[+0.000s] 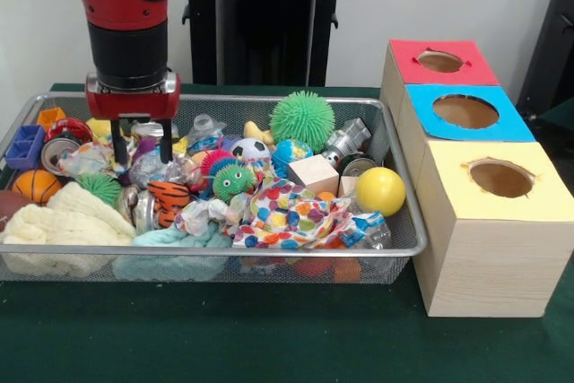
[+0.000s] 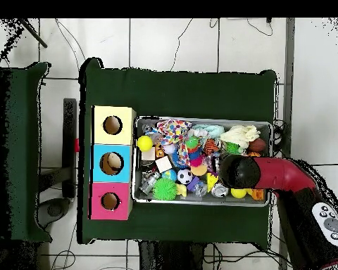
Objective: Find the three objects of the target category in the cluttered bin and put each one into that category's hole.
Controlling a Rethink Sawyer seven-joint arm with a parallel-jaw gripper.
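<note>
The wire mesh bin (image 1: 399, 187) sits on the green table, full of clutter; it also shows in the overhead view (image 2: 203, 120). An orange plush with black tiger stripes (image 1: 168, 195) lies in its front left part, and shows in the overhead view (image 2: 210, 146). I cannot make out any other plush animal. My gripper (image 1: 142, 144) hangs over the bin's back left, just behind and above the tiger plush. It is open and empty, with its fingertips (image 1: 118, 152) down among the clutter. In the overhead view the arm's wrist (image 2: 236, 171) hides it. The red-topped box's hole (image 1: 439, 61) is at the far right, and also shows in the overhead view (image 2: 110, 201).
The blue-topped box (image 1: 465, 112) and yellow-topped box (image 1: 500, 178) stand in a row beside the bin's right side. In the bin are a green spiky ball (image 1: 302, 119), a yellow ball (image 1: 380, 190), a spotted cloth (image 1: 287, 214), a wooden cube (image 1: 313, 173) and a cream knit cloth (image 1: 63, 221).
</note>
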